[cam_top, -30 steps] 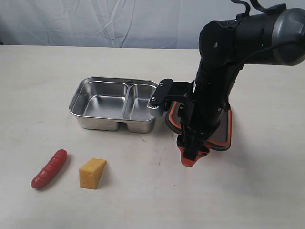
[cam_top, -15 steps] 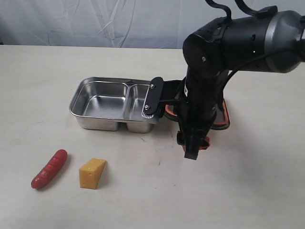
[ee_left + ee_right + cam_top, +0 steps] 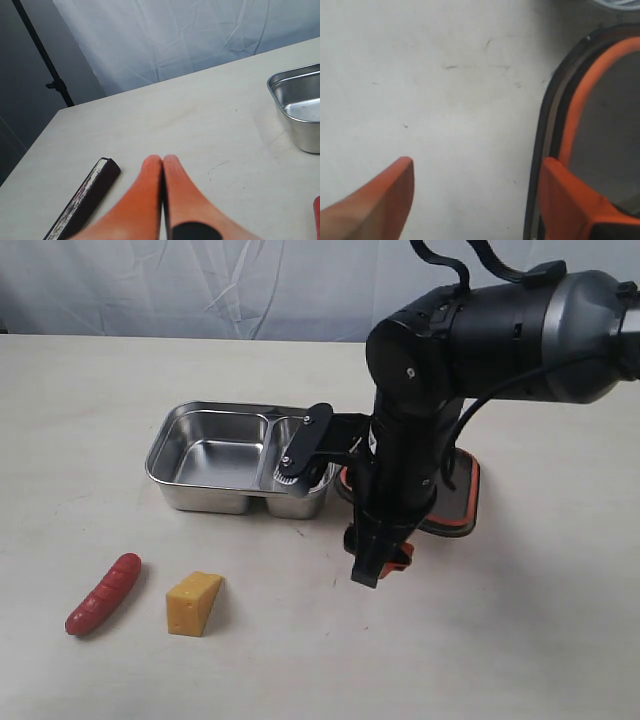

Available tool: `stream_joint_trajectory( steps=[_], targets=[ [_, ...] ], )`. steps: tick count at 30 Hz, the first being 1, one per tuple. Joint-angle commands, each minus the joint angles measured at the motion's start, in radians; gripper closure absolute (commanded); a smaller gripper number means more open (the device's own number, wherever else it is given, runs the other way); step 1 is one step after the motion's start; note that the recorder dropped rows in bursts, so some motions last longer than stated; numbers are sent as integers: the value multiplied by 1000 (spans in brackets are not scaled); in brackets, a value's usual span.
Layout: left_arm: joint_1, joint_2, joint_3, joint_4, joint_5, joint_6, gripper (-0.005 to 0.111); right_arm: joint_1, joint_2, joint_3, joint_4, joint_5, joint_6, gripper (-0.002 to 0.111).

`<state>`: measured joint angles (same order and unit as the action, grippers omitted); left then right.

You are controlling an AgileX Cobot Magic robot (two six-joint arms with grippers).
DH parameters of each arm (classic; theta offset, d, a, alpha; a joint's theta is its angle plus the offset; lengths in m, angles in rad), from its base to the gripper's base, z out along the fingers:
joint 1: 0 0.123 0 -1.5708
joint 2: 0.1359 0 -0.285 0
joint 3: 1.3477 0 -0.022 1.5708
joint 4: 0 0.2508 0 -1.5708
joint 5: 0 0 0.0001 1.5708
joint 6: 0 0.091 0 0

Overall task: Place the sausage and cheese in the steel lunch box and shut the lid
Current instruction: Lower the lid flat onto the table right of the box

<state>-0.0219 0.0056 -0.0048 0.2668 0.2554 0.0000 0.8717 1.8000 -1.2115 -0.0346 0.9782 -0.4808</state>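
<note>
Right claw (image 3: 477, 167) spread, low over counter (image 3: 520, 640) beside lid (image 3: 460, 502), possibly touching its rim. Left claw (image 3: 162, 162) pressed together, empty. Sausage (image 3: 103, 593), cheese (image 3: 194, 603) lie outside lunch box (image 3: 215, 408).

Looks like a robotics lab or test studio: bare pale tabletop (image 3: 520, 640), wrinkled white backdrop sheet (image 3: 200, 285) behind, dark stand pole (image 3: 35, 37) beside it, black robot arm (image 3: 470, 335) above.

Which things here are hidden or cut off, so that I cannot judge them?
- Exterior view: the right arm covers most of the lid; its middle is hidden.
- Exterior view: the arm's camera mount hides part of the smaller compartment of the steel lunch box.
- Left wrist view: the edge cuts off a red sliver; unidentifiable.
- Left wrist view: a dark bar runs off the bottom edge.
</note>
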Motion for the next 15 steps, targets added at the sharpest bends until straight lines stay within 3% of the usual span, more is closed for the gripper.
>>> stream_joint_trajectory(
  steps=[1, 5, 10, 15],
  targets=[
    [2, -6, 5, 1, -22, 0, 107, -13, -9, 1, 94, -16, -81, 42],
    [2, -6, 5, 1, -34, 0, 107, -43, -9, 1, 243, 57, -122, 42],
    [2, -6, 5, -3, -54, 0, 107, -45, -9, 1, 272, 198, -122, 42],
    [2, -6, 5, -3, -54, 0, 107, -43, -9, 1, 85, 175, -20, 42]
  ],
)
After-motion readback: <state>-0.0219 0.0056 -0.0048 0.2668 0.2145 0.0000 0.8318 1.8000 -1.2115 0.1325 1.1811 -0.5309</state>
